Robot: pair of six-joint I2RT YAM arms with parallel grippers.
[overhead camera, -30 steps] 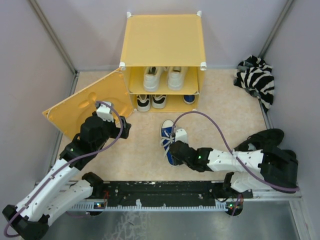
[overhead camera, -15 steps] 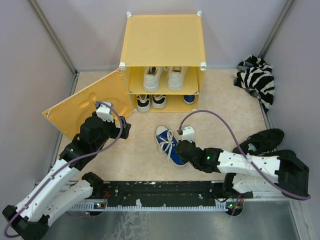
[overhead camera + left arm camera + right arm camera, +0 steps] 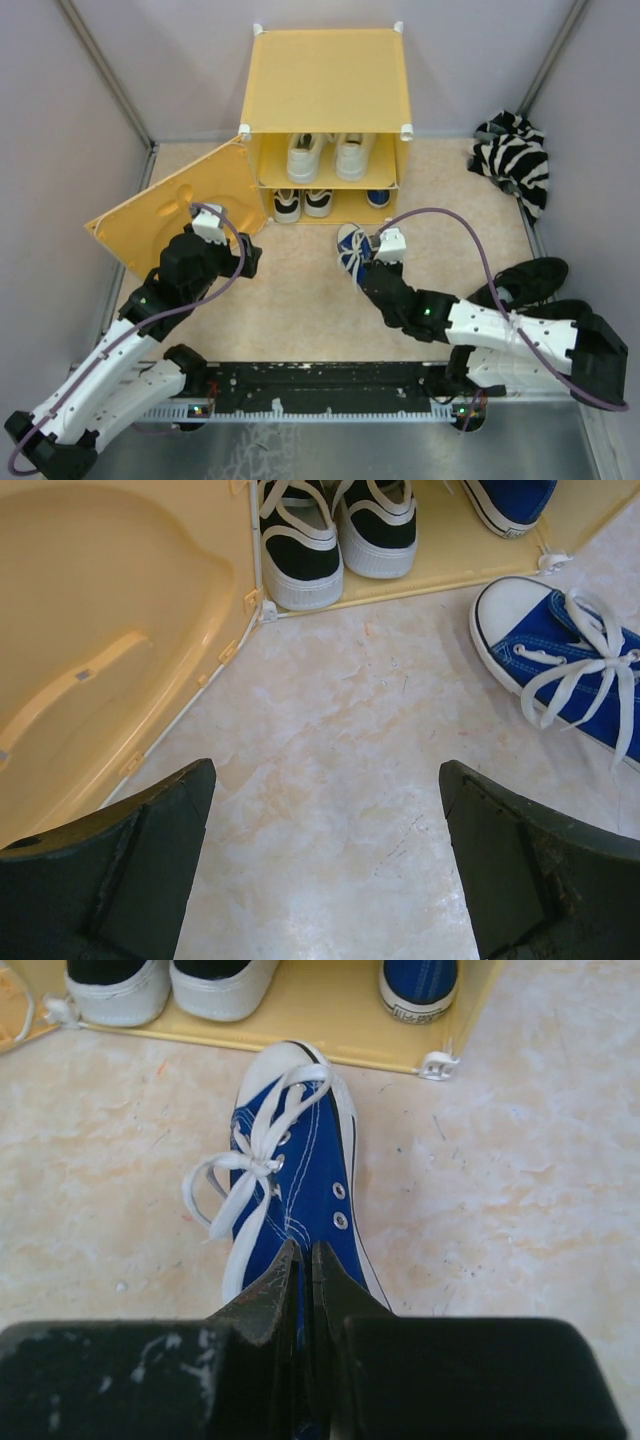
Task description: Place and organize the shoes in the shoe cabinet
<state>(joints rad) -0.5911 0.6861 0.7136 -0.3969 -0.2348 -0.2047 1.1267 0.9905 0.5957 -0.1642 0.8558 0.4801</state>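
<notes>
Right gripper [image 3: 302,1260] is pinching the blue sneaker [image 3: 310,1165] by its heel, toe at 12 o'clock toward the shoe cabinet [image 3: 300,1015]; left gripper [image 3: 325,790] hangs spread wide.

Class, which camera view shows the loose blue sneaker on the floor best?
Right wrist: the bright blue canvas sneaker with white laces fills the centre, heel hidden by the fingers. Left wrist crops it at the edge; top external shows it small, partly covered.
</notes>
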